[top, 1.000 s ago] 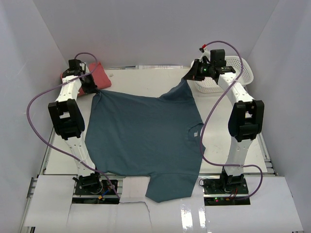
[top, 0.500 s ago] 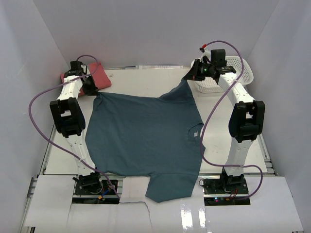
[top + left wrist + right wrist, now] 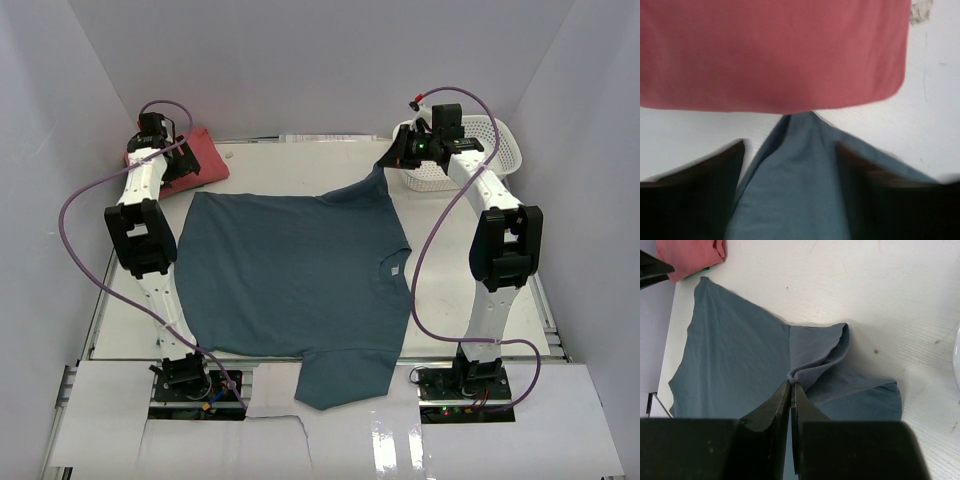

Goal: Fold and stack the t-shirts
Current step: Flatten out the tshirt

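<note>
1. The bench (image 3: 300, 165) is a white surface that carries all items. I read the clock directions below from the overhead view, with 6 o'clock at the arm bases.

2. The dark teal t-shirt (image 3: 290, 270) lies spread flat across the centre of the bench. Its collar points to 3 o'clock. One sleeve hangs over the near edge at 6 o'clock. The opposite sleeve is drawn up toward 1 o'clock.

3. The white lattice basket (image 3: 497, 140) stands in the far corner at 2 o'clock, just beside the raised sleeve.

4. The coral-red t-shirt (image 3: 210, 158) lies as a folded pad in the far corner at 10 o'clock. In the left wrist view, its near edge meets the tip of the teal shirt's corner.

5. The right hand (image 3: 791, 385) is at 1 o'clock. Its fingers are pressed together on a pinch of the teal sleeve, and the cloth bunches into a ridge at their tips.

6. The left hand (image 3: 789, 145) is at 10 o'clock, over the teal shirt's far corner. Its fingers stand apart. The cloth lies on the bench below them and is not clamped.

7. The small pale neck label (image 3: 397, 268) sits at the collar, at 3 o'clock on the shirt.
</note>
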Robot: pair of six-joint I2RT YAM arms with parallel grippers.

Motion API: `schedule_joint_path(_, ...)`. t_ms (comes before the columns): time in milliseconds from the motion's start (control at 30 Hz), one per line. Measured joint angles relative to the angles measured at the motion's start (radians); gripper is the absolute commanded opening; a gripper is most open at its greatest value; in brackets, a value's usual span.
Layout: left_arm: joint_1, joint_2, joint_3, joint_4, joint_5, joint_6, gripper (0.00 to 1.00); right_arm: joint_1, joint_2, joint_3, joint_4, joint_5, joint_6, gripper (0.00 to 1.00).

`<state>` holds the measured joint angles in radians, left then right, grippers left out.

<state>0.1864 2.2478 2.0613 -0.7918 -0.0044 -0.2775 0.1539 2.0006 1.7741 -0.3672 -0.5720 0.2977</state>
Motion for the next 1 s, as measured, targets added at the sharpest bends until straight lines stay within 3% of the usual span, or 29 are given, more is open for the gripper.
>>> schedule_joint_path(300,0.008,-0.021,-0.031,0.03,-0.081,-0.034,0.95,0.0,0.001,-0.004,0.0,0.0,-0.003,0.08)
schedule_joint_path(533,0.008,-0.141,-0.2,0.075,-0.033,-0.022,0.93,0.0,0.002,-0.004,0.001,-0.002,-0.003,0.08)
schedule_joint_path(1000,0.008,-0.099,-0.217,0.096,0.119,-0.02,0.8,0.0,0.002,-0.004,0.001,-0.008,-0.003,0.08)
